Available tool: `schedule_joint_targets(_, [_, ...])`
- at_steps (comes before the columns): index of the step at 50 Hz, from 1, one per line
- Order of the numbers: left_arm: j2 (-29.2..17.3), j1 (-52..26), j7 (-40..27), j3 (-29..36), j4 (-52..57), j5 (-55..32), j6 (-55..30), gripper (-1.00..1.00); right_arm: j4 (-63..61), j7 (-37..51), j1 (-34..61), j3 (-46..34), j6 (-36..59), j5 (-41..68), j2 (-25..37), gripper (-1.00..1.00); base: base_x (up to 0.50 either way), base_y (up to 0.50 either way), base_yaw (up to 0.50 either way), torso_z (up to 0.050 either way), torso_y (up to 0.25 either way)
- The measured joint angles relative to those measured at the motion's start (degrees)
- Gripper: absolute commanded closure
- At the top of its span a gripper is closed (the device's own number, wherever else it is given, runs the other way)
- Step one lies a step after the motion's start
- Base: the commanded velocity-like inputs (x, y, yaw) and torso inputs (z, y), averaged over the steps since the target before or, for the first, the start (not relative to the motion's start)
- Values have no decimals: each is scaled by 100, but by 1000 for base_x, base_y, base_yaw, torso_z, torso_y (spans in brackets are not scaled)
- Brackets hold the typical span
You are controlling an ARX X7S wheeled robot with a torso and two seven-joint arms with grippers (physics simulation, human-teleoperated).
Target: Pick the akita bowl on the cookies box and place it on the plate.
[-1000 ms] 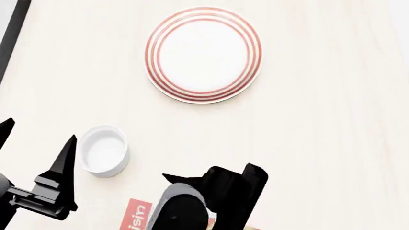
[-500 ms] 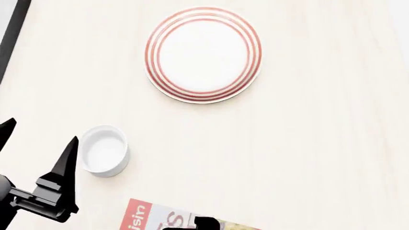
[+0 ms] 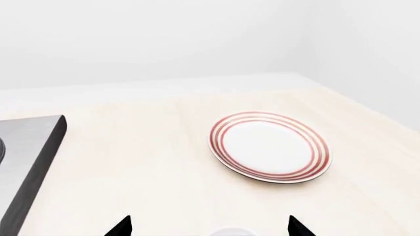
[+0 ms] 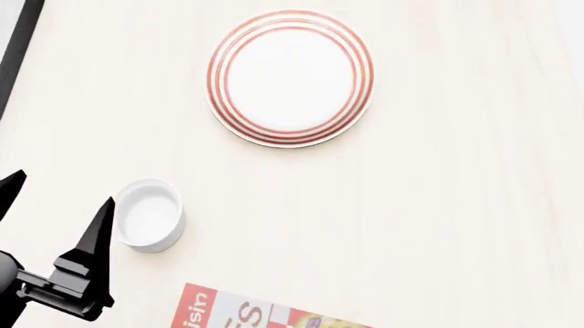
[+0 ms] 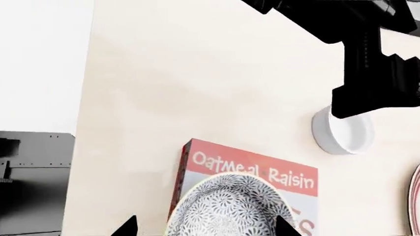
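Progress is nil so far. Akita bowl (image 5: pixel 226 206) sits on the cookies box (image 5: pixel 253 172), not yet gripped; plate (image 4: pixel 290 77) lies bare, well apart from the box. Right gripper (image 5: pixel 203 227) hangs over the bowl, jaws spread either side. Left gripper (image 4: pixel 55 205) stands open beside the ramekin (image 4: pixel 149 214). Grasp, lift, carry and placement all remain.

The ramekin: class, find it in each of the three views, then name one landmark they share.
Head view: ramekin at lower left, beside the left gripper.
Left wrist view: only a sliver of its rim at the bottom edge.
Right wrist view: at right, partly behind the left gripper.
Shared landmark: the plate.
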Motion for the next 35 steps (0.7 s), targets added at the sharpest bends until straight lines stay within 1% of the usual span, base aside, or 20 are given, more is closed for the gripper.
schedule_joint_targets(19, [-18,20,-20,1,7,-24,21,-100,144,288,-155,-694,-33,225,-233,-100,0,0,0,0,0])
schedule_joint_targets(35, [-25,33,-28,20,-4,-36,41,-100,221,270,-110,-942,180,241,-127,-100,0,0,0,0,0])
